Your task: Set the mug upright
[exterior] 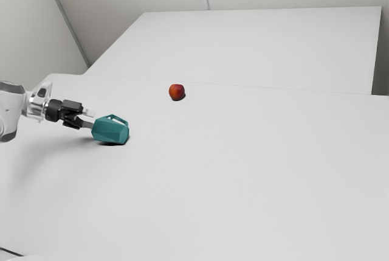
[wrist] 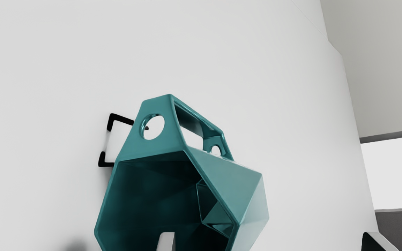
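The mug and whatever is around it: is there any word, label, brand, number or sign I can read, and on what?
None that I can read: no text on the mug, the red fruit, the table or the gripper.
The black bracket-like marks beside the mug form no readable word.

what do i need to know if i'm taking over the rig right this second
Gripper: open, at the mouth of the mug. The fingers stand wide apart, one overlapping the mouth in the wrist view, the other outside it; I can't tell whether either touches.
Mug: on its side on the table, mouth toward the gripper, handle uppermost.
Done: gripper brought up to the mug.
Left: grip it, turn it upright, let go.
Red fruit lies apart, not part of the job.
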`<state>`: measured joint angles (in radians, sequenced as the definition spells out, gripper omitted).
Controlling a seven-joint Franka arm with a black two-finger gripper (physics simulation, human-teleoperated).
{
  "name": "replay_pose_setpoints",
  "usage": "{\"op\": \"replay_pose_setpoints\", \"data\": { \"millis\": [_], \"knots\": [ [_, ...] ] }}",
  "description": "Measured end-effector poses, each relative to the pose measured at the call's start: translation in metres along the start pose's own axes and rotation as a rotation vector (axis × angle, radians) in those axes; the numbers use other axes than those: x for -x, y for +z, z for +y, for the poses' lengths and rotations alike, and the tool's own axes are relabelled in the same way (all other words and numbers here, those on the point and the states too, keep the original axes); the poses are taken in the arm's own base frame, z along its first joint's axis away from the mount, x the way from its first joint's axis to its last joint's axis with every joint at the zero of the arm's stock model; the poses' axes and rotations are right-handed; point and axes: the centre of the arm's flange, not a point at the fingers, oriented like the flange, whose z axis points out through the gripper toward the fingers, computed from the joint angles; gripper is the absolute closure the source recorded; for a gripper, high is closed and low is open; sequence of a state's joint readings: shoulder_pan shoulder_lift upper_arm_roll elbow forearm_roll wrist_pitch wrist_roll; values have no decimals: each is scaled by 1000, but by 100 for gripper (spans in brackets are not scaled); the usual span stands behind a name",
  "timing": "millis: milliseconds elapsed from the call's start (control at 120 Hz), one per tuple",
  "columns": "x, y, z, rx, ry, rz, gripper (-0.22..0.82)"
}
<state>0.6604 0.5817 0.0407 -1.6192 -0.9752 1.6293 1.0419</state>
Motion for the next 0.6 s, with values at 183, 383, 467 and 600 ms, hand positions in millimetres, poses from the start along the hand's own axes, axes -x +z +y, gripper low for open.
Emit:
{"op": "replay_pose_setpoints", "data": {
  "millis": [183,383,467,600],
  "knots": [
    [-2,5,1,6,0,-8,2],
    [1,15,-6,18,-11,-16,2],
    [2,18,-8,22,-13,-19,2],
    [0,26,-7,30,-10,-28,2]
  ]
}}
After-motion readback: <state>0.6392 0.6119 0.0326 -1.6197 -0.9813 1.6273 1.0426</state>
